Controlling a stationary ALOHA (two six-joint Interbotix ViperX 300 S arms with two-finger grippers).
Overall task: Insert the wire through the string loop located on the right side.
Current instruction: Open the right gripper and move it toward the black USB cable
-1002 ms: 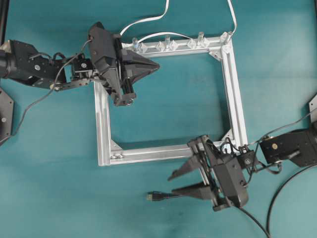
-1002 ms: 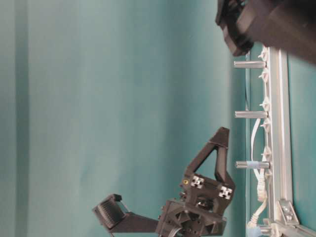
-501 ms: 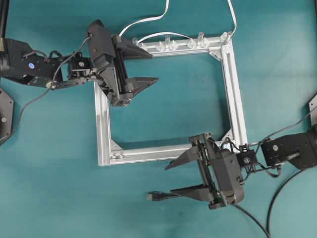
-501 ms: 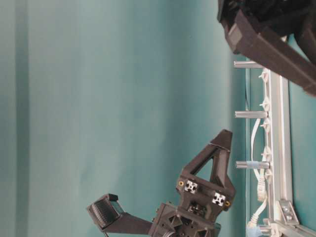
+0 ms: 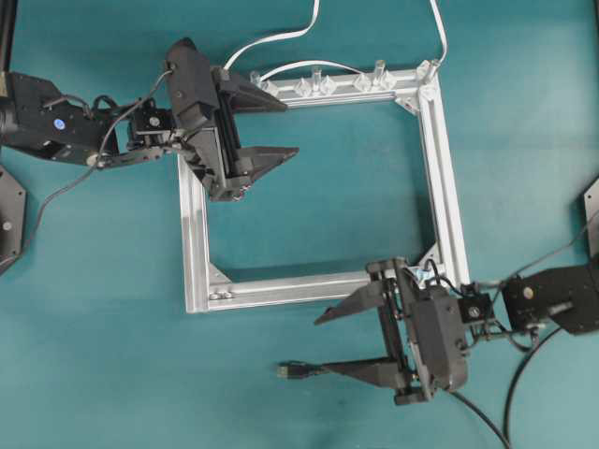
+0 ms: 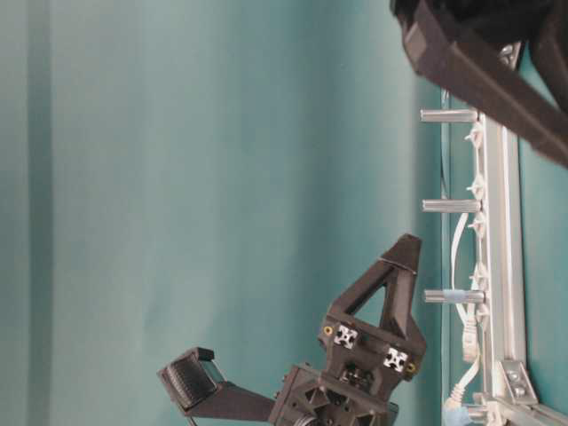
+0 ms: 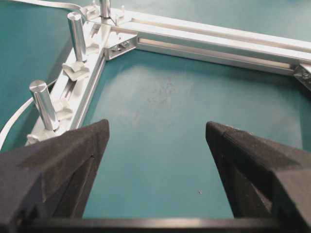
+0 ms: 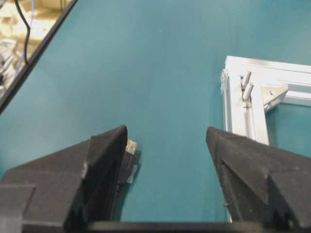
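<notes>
The wire's plug [image 5: 284, 370] lies on the teal table in front of the silver frame [image 5: 440, 159], and its black cable passes under my right gripper's near finger. In the right wrist view the plug [image 8: 130, 147] shows just inside the left finger, resting on the table. My right gripper [image 5: 320, 344] is open and grips nothing. My left gripper [image 5: 291, 128] is wide open and empty over the frame's far left corner. A thin black curl at the frame's near right corner [image 5: 433, 273], against my right wrist, may be the string loop. I cannot tell for sure.
Short metal posts [image 7: 77, 29] and clear clips stand along the frame's far rail. White flat cables [image 5: 281, 37] run off the far edge of the table. The wire's cable [image 5: 513, 383] loops round at the near right.
My left gripper has gone from shut to wide open. My right gripper has opened a little more and shifted slightly toward the near edge, beside the plug.
</notes>
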